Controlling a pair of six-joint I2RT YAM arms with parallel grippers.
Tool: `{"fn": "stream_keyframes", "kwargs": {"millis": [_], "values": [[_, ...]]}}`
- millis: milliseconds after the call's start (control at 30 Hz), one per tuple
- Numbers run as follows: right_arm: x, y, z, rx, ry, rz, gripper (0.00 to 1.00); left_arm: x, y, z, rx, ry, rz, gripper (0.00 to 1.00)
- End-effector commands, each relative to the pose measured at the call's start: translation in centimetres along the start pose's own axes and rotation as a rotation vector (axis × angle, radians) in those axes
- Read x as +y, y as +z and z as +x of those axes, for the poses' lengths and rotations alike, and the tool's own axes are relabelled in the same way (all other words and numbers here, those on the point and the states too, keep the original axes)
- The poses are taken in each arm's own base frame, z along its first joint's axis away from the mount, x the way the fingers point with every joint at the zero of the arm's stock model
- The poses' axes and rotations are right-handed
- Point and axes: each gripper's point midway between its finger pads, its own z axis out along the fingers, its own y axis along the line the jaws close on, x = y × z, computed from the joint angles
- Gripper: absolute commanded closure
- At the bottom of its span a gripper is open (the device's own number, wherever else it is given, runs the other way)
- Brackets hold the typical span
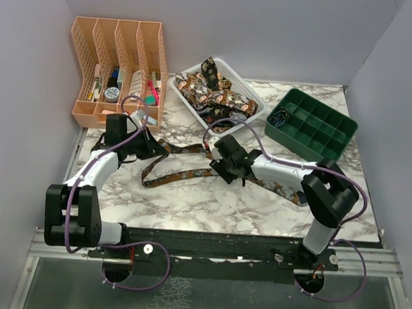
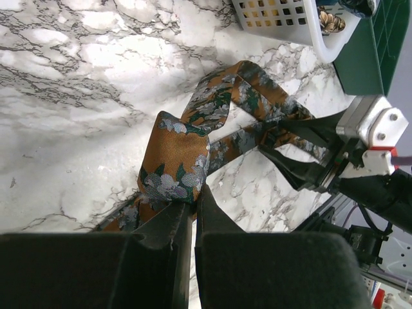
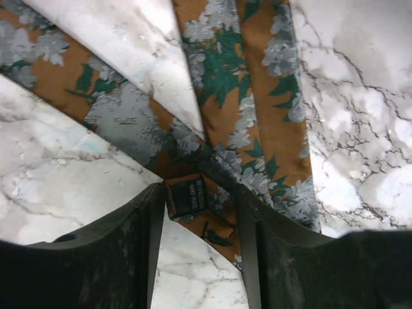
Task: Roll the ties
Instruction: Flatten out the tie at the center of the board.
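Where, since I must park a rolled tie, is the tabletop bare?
Bare: the front strip of table between the tie and the rail; also the right edge in front of the green tray. Crowded: the middle, around the left pincer and right pincer.

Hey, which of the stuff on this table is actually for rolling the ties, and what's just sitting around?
For the job: the tie on the table, more ties in the white basket.
Just lying about: orange desk organizer with stationery, green divider tray.
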Motion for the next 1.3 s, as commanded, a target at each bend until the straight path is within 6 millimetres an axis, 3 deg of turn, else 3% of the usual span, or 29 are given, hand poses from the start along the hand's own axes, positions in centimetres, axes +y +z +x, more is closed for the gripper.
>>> {"fn": "stream_keyframes", "kwargs": {"millis": [0, 200, 400, 567, 767, 967, 1167, 1267], "values": [[-2.6, 0.1, 0.8, 0.068, -0.033, 0.155, 0.52, -0.2, -0.3, -0.3, 0.015, 0.021, 0.014, 0.96], [-2.6, -1.9, -2.0, -0.054, 0.009, 0.133, 0.84, 0.2, -0.5, -0.5, 0.014, 0.016, 0.001, 0.96], [-3.9, -4.2, -2.8, -0.097, 0.117, 0.186, 0.95, 0.1, -1.6, -1.0, -0.002, -0.077, 0.014, 0.99], [-6.8, -5.0, -1.1, -0.121, 0.39, 0.249, 0.96, 0.7, -2.3, -0.6, -0.001, -0.172, 0.007, 1.0], [-10.5, -6.0, 2.3, -0.255, 0.745, 0.183, 0.96, 0.8, -4.2, 1.0, 0.011, -0.33, 0.064, 1.0], [-11.7, -6.5, 4.4, -0.309, 0.909, 0.108, 0.96, 1.4, -6.1, 1.1, -0.026, -0.395, 0.05, 1.0], [-14.2, -7.3, 7.1, -0.357, 1.086, 0.193, 0.97, 3.8, -6.5, 2.1, -0.029, -0.394, -0.054, 1.0], [-16.1, -7.6, 8.8, -0.357, 1.14, 0.278, 0.97, 6.0, -6.3, 2.8, -0.036, -0.403, -0.152, 1.0]]}}
